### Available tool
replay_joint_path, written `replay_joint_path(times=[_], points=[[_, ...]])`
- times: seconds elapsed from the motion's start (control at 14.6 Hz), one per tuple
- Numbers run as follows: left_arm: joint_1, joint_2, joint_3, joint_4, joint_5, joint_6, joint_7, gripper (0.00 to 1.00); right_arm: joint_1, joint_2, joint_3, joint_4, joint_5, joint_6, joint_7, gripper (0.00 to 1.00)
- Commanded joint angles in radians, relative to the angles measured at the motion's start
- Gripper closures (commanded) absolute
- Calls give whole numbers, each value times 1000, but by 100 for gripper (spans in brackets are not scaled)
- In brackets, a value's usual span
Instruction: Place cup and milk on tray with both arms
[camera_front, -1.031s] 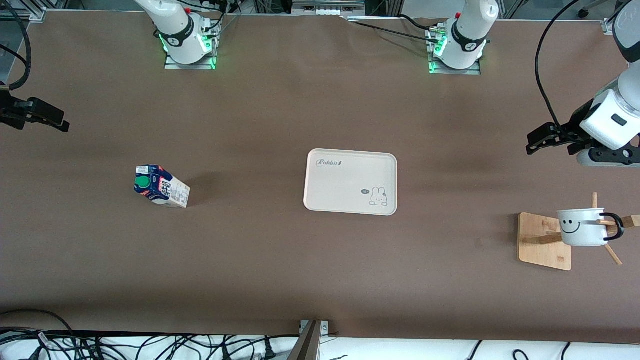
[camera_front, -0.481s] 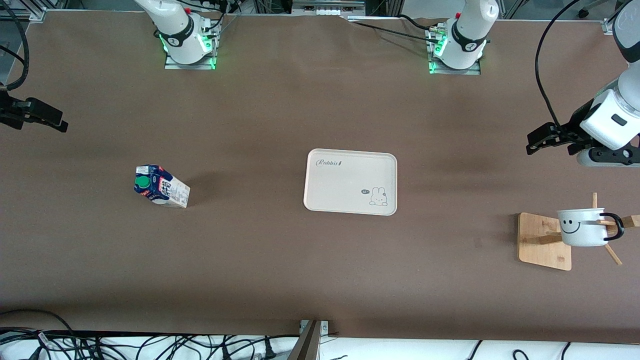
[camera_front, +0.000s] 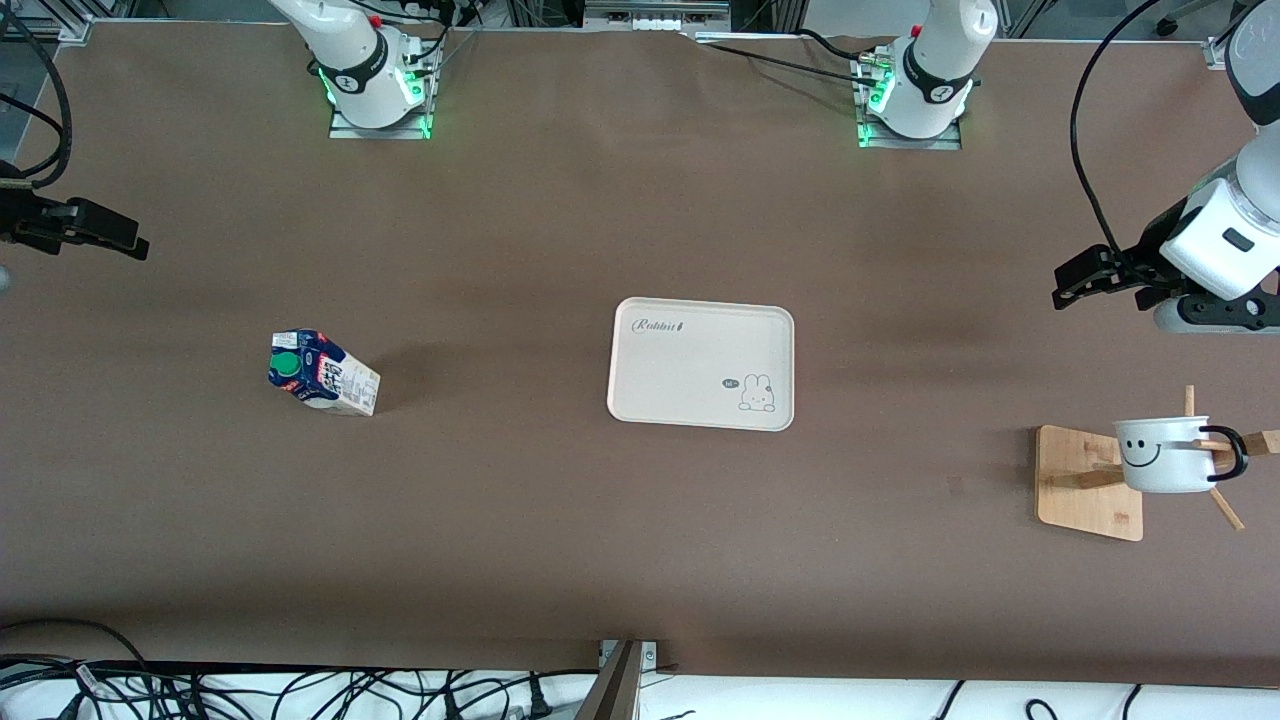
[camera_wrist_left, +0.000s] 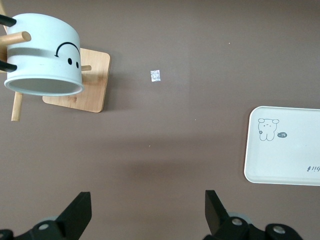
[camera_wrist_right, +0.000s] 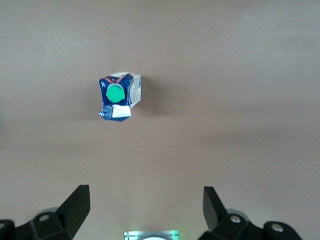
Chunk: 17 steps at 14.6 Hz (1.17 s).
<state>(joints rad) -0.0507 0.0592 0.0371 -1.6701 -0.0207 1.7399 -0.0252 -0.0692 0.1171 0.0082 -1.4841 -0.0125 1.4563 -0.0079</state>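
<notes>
Front view: a brown table (camera_front: 560, 540) is seen from above. A cream tray (camera_front: 700, 364) lies flat at its middle, with nothing on it. The milk (camera_front: 322, 373) stands on the table toward the right arm's end, well apart from the tray. The cup (camera_front: 1162, 454) hangs on its side from a peg of a wooden rack (camera_front: 1088, 482) toward the left arm's end, its smiley face turned to the camera. The right gripper (camera_front: 135, 246) is held over bare table at that arm's end, and the left gripper (camera_front: 1064, 288) over bare table beside the rack. Neither object is held; both pickups are judged yet to begin.

Left wrist view: the left gripper's fingers (camera_wrist_left: 80, 212) are spread wide apart with nothing between them. The cup, the rack base and one end of the tray are shown.

Right wrist view: the right gripper's fingers (camera_wrist_right: 77, 205) are likewise wide apart and empty, with the milk's green cap (camera_wrist_right: 114, 93) visible below.

For a clean step, the milk is best approached from above and gripped across its flat white sides below the sloped top. The cup should be slid off along the peg rather than pulled straight up.

Writing: "Rabbit" is printed in script on the tray beside a small rabbit drawing. The carton's print cannot be read.
</notes>
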Motion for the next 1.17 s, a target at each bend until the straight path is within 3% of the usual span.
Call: replay_joint_path(times=[0.0,0.69,1.1], points=[[3,13,-5,32,-1,-19,-1,0,3,42,7,-2,-7,-8,2,0],[3,13,-5,32,-1,-19,-1,0,46,194,15,-21,9,154,22,0],[3,14,-3,32,-1,-19,-1,0,49,196,15,-157,11,317,22,0]])
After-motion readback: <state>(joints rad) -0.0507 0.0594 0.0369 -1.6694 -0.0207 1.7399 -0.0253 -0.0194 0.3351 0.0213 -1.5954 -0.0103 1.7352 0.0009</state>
